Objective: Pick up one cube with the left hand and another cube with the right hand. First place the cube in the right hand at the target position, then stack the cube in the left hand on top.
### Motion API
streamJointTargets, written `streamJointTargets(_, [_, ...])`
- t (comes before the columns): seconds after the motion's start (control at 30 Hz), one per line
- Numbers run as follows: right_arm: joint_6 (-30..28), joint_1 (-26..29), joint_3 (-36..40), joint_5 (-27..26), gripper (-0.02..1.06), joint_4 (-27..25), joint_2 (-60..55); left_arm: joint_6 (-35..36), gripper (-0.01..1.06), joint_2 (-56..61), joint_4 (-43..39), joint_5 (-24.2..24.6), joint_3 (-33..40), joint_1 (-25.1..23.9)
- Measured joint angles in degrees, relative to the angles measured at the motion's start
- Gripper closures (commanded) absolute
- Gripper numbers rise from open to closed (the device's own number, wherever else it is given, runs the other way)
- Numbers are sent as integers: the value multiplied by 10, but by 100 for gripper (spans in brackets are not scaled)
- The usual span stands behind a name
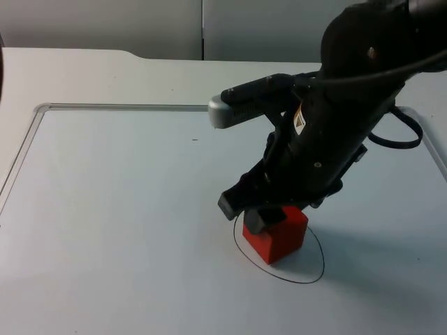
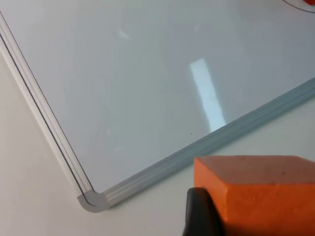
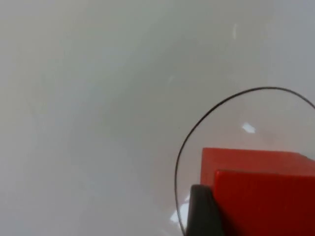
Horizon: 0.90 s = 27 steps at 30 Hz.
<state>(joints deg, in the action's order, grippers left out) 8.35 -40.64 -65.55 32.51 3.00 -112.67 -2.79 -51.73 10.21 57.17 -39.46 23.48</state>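
From the top view, the right gripper [image 1: 269,216] stands low over the white counter [image 1: 126,230], its fingers closed against the sides of the red cube [image 1: 277,235]. The cube sits inside the black drawn circle [image 1: 307,279] that marks the target position, and appears to rest on the surface or just above it; which of the two cannot be told. A silver-framed whiteboard [image 1: 42,109] forms the working surface.

In the left wrist view, the left gripper [image 2: 231,216] holds an orange cube [image 2: 261,191], one black fingertip [image 2: 199,214] pressed to its side face. Below it lie the whiteboard's rounded corner and frame rail, so this arm waits off to the side, clear of the target.

In the right wrist view, the red cube is clamped beside the visible fingertip [image 3: 203,209], with the circle's line curving round it.

Both cubes look stiff, light and matte, with flat faces and crisp edges; they should neither crush nor slip much under a modest squeeze. Opposite flat side faces are the sensible hold, kept square, so that the orange cube can later be set down level on the red one's top.
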Motion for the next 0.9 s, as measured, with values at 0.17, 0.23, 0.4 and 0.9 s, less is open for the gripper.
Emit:
streamJointTargets(0.17, [32, 0, 0, 11, 105, 33, 0, 0, 82, 0, 0, -1, 0, 0])
streamJointTargets(0.23, [35, 0, 0, 12, 105, 34, 0, 0, 82, 0, 0, -1, 0, 0])
streamJointTargets(0.4, [36, 0, 0, 18, 105, 34, 0, 0, 82, 0, 0, -1, 0, 0])
streamJointTargets(0.9, [35, 0, -1, 30, 103, 30, 0, 0, 82, 0, 2, -4, 0, 0])
